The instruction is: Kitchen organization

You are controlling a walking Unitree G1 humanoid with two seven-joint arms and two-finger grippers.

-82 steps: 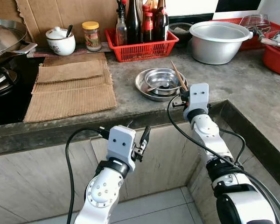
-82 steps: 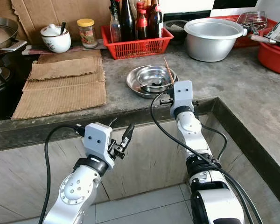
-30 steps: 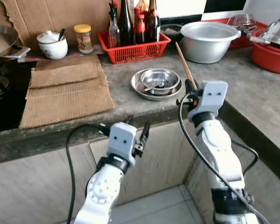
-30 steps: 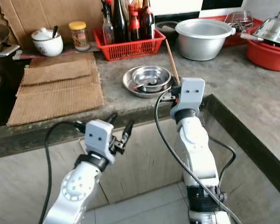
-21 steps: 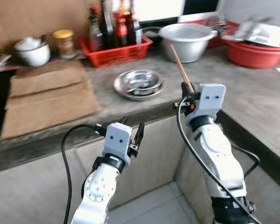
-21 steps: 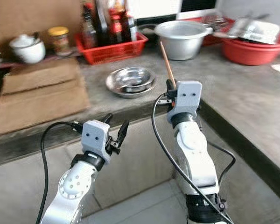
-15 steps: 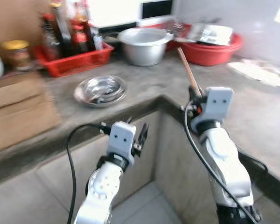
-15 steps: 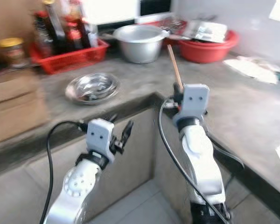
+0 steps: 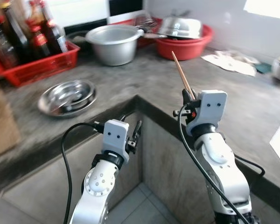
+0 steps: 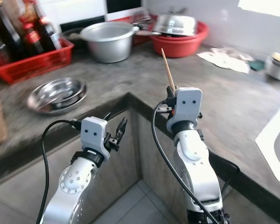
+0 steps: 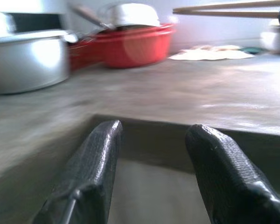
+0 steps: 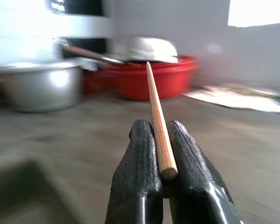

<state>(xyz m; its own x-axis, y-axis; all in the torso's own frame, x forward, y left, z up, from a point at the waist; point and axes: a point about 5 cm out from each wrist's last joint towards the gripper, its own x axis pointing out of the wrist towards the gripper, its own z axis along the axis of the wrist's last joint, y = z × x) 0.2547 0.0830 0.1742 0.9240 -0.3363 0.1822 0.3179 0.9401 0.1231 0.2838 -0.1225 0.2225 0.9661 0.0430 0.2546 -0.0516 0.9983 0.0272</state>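
— Holding what? Chopsticks [image 12: 156,116], pinched between the right end effector's [image 12: 162,175] fingers [image 12: 139,186], sticking up and tilting toward the red basin [image 9: 186,44].

— Hanging where? Above the grey desk's [image 9: 149,81] inner corner, touching nothing else.

— And the left end effector [image 11: 151,177]? Gaping, gripping nothing, hovering just above desk height, in front of the cabinet.

— Sitting further out? Steel bowl [image 9: 67,96] left on the desk, pot [image 9: 113,43] behind, bottle crate [image 9: 35,56] far left.
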